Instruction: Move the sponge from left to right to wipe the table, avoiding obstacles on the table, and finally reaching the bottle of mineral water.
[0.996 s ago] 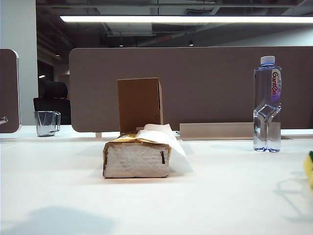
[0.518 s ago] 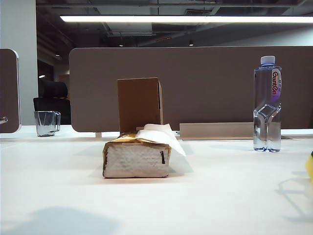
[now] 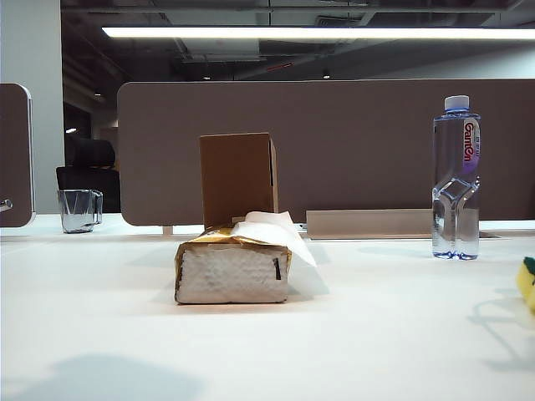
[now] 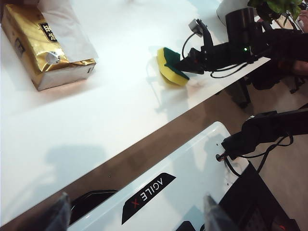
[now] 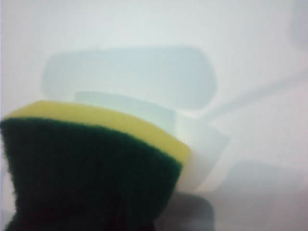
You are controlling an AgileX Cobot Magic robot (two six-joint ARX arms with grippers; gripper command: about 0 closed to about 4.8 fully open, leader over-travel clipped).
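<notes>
The yellow sponge (image 3: 527, 284) with its dark green layer shows only as a sliver at the right edge of the exterior view. In the left wrist view my right gripper (image 4: 185, 65) is shut on the sponge (image 4: 172, 67), which rests tilted on the white table (image 4: 120, 96) near its front edge. The sponge (image 5: 91, 168) fills the lower left of the right wrist view. The bottle of mineral water (image 3: 456, 180) stands far right at the back. The gold tissue pack (image 3: 232, 271) and brown cardboard box (image 3: 238, 180) stand mid-table. My left gripper (image 4: 137, 214) hangs open off the table.
A clear glass cup (image 3: 79, 209) stands at the back left. A brown partition panel (image 3: 351, 142) runs behind the table. Below the table's front edge (image 4: 159, 139) lies the robot's white base (image 4: 187, 178).
The sponge sliver at the right edge of the exterior view shrank, then grew again, and its shadow shifted slightly. Nothing else moved.
</notes>
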